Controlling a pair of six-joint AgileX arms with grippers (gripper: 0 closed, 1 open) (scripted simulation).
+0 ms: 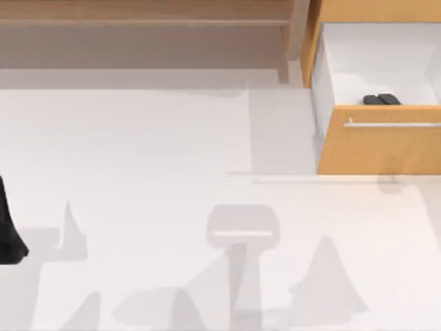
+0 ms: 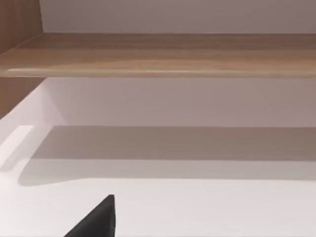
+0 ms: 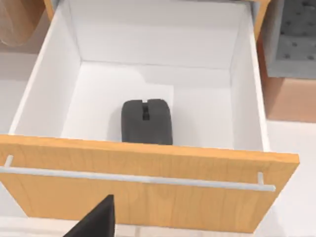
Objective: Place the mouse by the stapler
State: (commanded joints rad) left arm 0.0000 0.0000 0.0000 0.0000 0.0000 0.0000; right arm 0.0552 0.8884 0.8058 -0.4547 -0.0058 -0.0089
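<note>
- Under me is a pale, matte white tabletop (image 1: 138, 152), crossed by soft grey shadows near its front edge.
- Along the back runs a light wooden shelf board (image 1: 145, 12), and the left wrist view looks along that same plank (image 2: 163, 54) with a white wall behind it.
- At the table's right, toward the back, stands an open drawer with white inner walls (image 1: 386, 62) and a light orange wooden front (image 1: 379, 148) carrying a slim silver bar handle (image 1: 393, 125).
- The small black rounded matte mouse (image 3: 146, 121) lies flat on the drawer's white floor, close behind the wooden front, about midway between the side walls.
- From above, the mouse (image 1: 382, 99) is a low dark shape peeking just over the front's top edge; in the right wrist view I see its smooth back and a dark notch at its far end.
- My left arm (image 1: 9, 231) sits at the table's left edge; a black fingertip (image 2: 96, 219) shows, and I cannot tell its grip.
- My right gripper hangs in front of the drawer; one black fingertip (image 3: 96, 219) shows before the wooden front, touching nothing, grip state unclear.
</note>
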